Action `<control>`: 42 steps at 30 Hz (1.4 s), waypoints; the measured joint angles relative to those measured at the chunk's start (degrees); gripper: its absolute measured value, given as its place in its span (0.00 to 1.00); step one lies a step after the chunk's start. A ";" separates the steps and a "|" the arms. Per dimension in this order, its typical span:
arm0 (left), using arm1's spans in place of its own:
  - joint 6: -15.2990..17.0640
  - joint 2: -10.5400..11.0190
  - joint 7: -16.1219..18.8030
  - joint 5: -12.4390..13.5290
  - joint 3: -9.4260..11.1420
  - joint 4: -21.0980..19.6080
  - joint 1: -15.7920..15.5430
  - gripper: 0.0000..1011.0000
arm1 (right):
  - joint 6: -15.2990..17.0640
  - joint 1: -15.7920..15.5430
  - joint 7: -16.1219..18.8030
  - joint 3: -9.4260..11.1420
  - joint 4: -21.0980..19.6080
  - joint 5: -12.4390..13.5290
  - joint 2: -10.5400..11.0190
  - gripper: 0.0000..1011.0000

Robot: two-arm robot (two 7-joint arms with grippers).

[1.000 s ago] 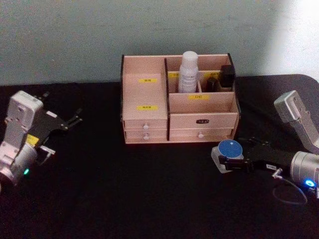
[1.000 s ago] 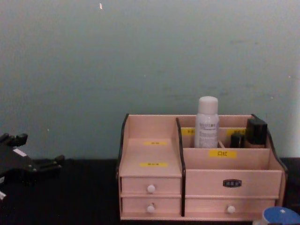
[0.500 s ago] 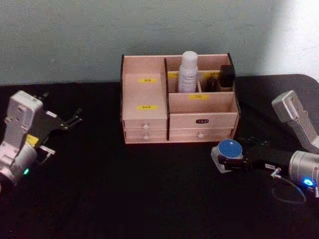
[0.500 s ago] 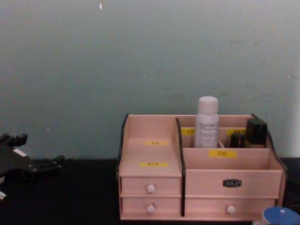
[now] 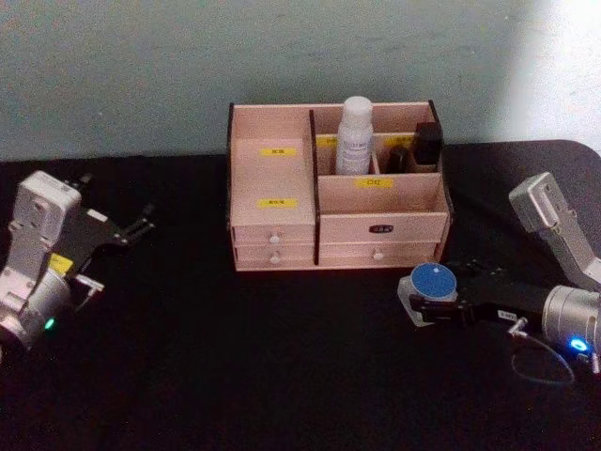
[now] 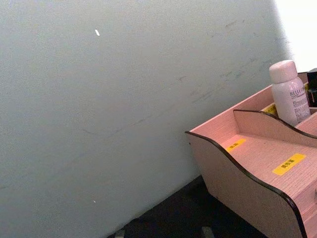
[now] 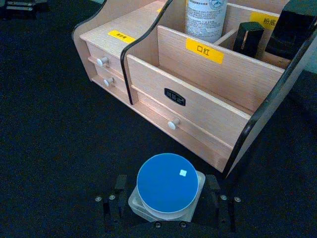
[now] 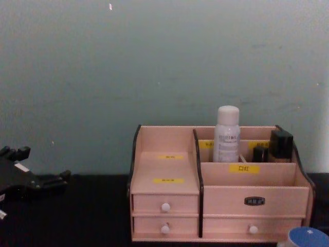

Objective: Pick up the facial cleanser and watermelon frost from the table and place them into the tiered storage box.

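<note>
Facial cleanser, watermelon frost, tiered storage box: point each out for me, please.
facial cleanser (image 5: 354,143), head view, on the bottle's white body.
watermelon frost (image 7: 167,182), right wrist view, on the centre of its blue lid.
tiered storage box (image 8: 226,198), chest view, on its bare front panel.

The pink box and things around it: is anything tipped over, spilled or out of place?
Nothing spilled or tipped. The facial cleanser stands upright inside the tiered storage box. Only the watermelon frost sits outside, on the table before the box, between the right gripper's open fingers; the left gripper idles far left.
</note>
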 joint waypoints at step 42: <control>0.00 0.00 0.00 0.00 0.00 0.00 0.00 0.99 | -0.04 -0.10 -0.02 0.10 -0.11 0.08 0.09 0.72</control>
